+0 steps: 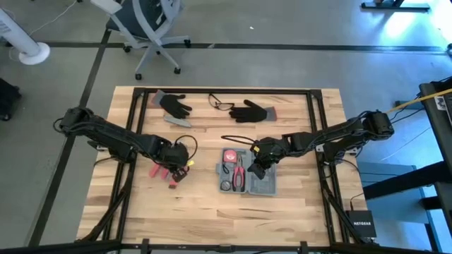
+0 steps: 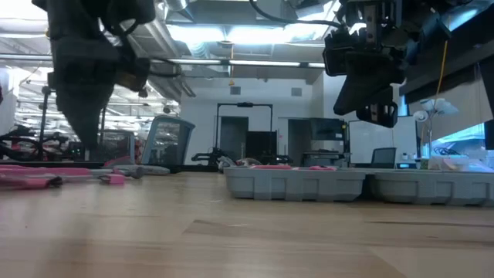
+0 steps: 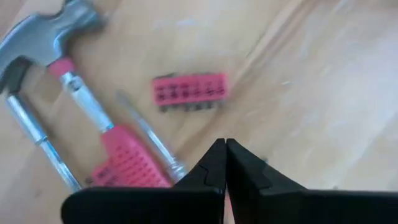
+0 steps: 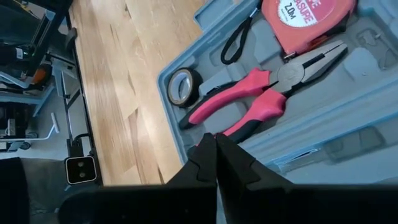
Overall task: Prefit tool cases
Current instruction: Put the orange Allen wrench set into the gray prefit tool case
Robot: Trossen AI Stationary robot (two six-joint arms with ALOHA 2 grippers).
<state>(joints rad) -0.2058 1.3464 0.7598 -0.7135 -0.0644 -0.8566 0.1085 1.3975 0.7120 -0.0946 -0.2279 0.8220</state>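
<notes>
**Both grippers clenched and empty; case lies open at centre**

My right gripper hangs just above the open tool case, right of centre in the high view. Fingers pressed together, nothing between them. In my right wrist view the closed fingertips point down at the case's tray, where I see red-handled pliers, a roll of black tape and a red tape measure seated in the moulded slots. In the low view the case sits flat on the table, right of centre, with my right gripper above it.

My left gripper sits left of centre, over loose tools. Fingers also shut, holding nothing. The left wrist view shows a hammer, a red-handled screwdriver and a red bit holder lying on the wooden table, apart from the case.

Farther out, at the top of the high view: two black gloves with safety glasses between them.
</notes>
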